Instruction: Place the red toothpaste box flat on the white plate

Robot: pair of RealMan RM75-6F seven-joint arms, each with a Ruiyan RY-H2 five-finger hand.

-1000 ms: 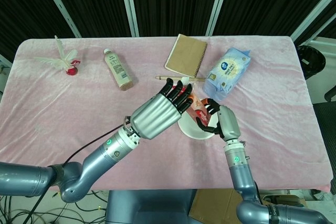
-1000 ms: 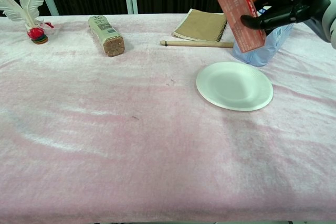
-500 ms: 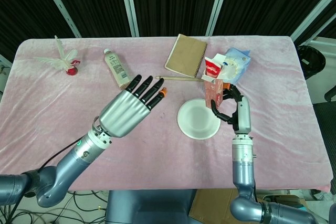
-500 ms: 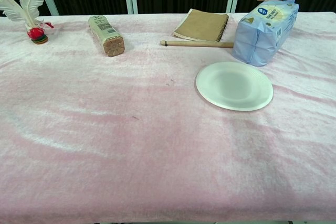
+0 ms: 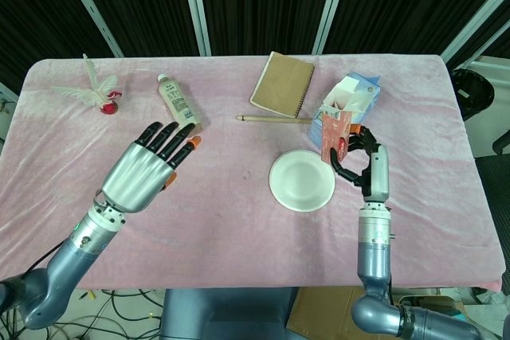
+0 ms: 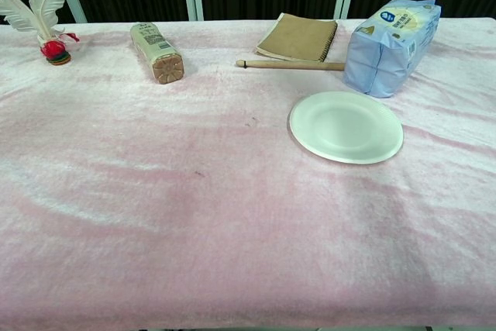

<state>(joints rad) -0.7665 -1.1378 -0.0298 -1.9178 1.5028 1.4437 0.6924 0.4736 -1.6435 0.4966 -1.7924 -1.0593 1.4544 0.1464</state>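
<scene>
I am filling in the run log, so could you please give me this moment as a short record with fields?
held item: red toothpaste box, upright, above the table
holder: right hand grips it
left hand: holds nothing, fingers apart, raised over the table's left part
white plate: bare, on the pink cloth
behind plate: blue bag, wooden stick, brown notebook
task state: box not yet on plate

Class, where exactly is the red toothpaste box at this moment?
In the head view the red toothpaste box is held upright by the right hand, right of the white plate and in front of the blue packet.
</scene>
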